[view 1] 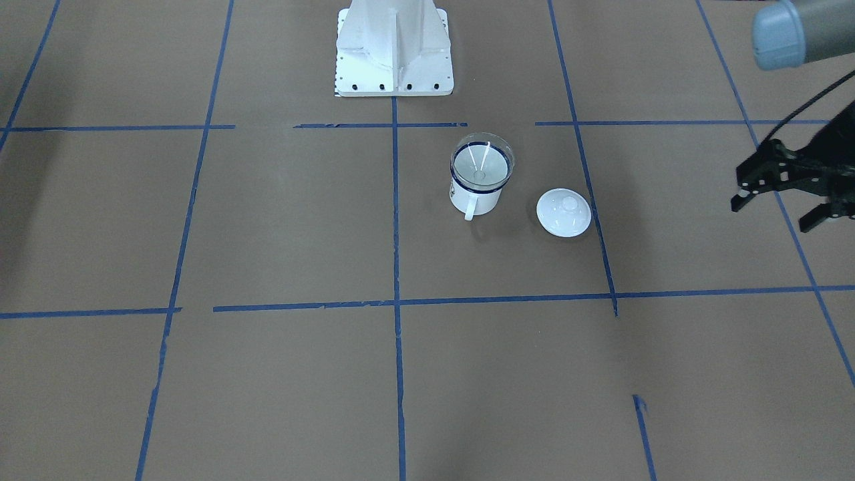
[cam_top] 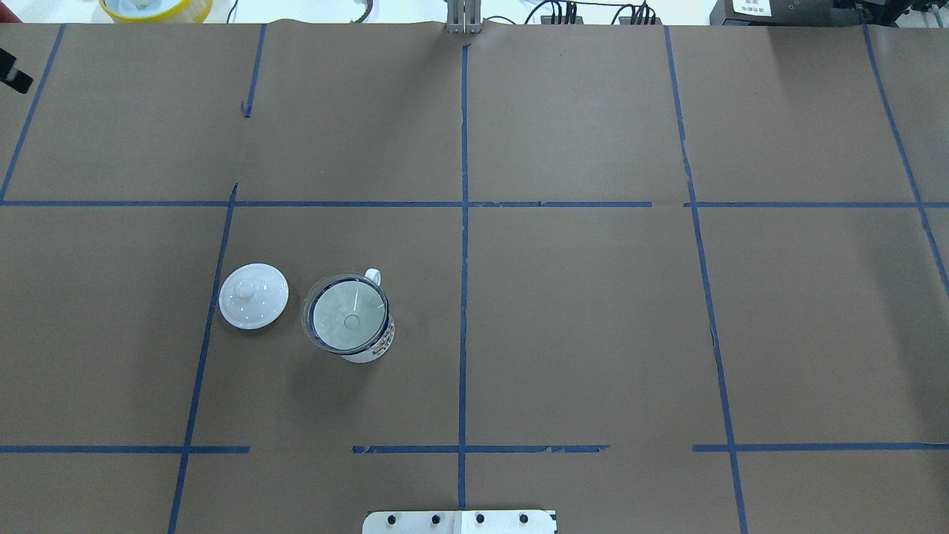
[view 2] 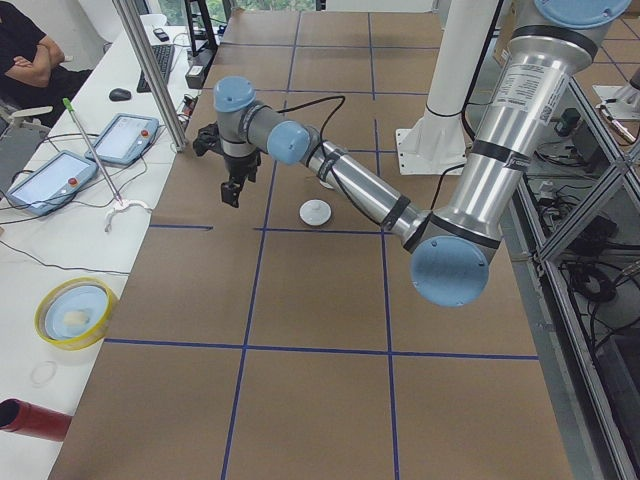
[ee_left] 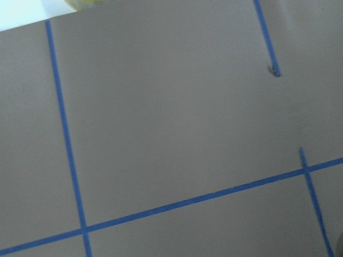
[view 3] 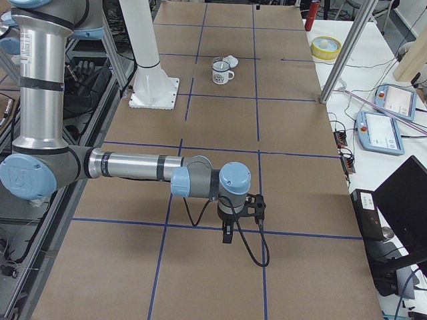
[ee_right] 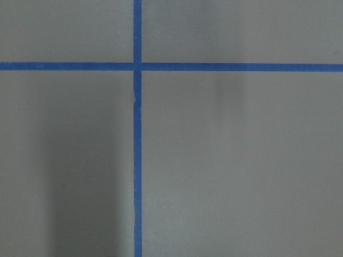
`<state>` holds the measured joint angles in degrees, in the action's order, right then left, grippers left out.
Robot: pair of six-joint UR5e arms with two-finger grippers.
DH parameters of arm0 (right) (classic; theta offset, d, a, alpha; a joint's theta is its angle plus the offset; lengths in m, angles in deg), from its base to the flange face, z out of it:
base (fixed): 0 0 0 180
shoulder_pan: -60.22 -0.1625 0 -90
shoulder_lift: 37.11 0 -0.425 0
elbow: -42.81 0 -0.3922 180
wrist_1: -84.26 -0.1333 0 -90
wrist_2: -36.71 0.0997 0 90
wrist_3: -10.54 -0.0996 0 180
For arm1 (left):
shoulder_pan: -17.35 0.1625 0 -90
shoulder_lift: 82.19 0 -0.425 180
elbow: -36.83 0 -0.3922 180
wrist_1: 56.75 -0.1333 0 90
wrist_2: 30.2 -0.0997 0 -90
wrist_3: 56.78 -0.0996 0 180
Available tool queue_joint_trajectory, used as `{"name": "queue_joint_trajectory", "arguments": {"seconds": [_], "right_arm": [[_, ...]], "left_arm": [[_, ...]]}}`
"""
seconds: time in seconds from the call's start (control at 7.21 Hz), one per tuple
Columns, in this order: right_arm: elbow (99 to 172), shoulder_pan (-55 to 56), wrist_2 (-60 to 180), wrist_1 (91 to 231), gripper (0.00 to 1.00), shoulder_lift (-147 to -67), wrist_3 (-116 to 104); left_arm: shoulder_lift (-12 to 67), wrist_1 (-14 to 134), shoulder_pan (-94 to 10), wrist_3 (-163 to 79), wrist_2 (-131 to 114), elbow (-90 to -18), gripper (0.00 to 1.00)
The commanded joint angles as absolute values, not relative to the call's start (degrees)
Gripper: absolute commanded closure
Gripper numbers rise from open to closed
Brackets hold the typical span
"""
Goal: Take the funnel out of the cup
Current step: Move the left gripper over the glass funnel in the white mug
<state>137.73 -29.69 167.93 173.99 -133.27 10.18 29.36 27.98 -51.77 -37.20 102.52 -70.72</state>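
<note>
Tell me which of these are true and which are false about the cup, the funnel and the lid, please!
1. The funnel sits inside the cup. True.
2. The white lid covers the cup. False: the lid lies beside the cup, apart from it.
3. The left pincer is gripping the funnel. False: the left pincer hangs open far off to the side, holding nothing.
4. The cup stands upright. True.

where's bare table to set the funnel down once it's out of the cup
Bare: the squares right of the centre tape line, and the patch between the cup and the robot base. Crowded only on the cup's left, where the lid sits.
</note>
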Motion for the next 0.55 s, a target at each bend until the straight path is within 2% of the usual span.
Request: {"name": "queue_joint_trajectory", "arguments": {"seconds": [0.0,0.42], "right_arm": [[137.7,-29.7,167.9,174.0,0.00,-133.3,10.2],[137.7,-29.7,167.9,174.0,0.00,-133.3,10.2]], "left_arm": [[34.9,28.0,-40.8,-20.4,98.0,-73.1,0.00],[38.2,27.5,-35.2,-10.0,97.4,-73.5,0.00]]}}
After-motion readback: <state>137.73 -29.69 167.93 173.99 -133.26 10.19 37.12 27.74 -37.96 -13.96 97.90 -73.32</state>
